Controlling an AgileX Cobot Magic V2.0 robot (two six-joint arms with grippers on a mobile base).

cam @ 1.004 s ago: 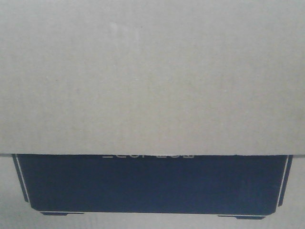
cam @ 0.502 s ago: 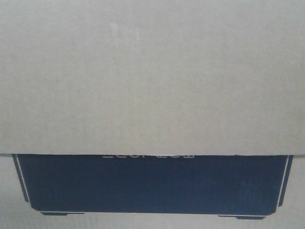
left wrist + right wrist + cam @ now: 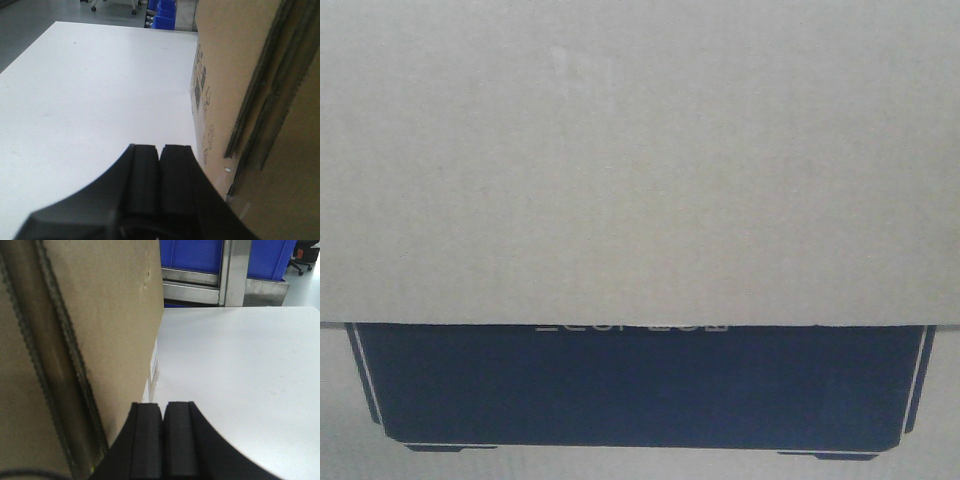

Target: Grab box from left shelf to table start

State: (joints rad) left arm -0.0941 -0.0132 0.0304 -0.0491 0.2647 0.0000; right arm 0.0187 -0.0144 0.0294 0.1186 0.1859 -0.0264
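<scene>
Squeezing box (image 3: 250, 100) between both arms; it stands on table (image 3: 90, 100), at 3 o'clock of left gripper (image 3: 160, 160), 9 o'clock of right gripper (image 3: 163, 417); both jaws closed, empty; likely bulky, stiff, smooth-sided; press flat side walls.

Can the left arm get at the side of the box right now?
Probably yes: the left gripper, jaws shut, sits right beside the box above the table, with nothing between them.
</scene>
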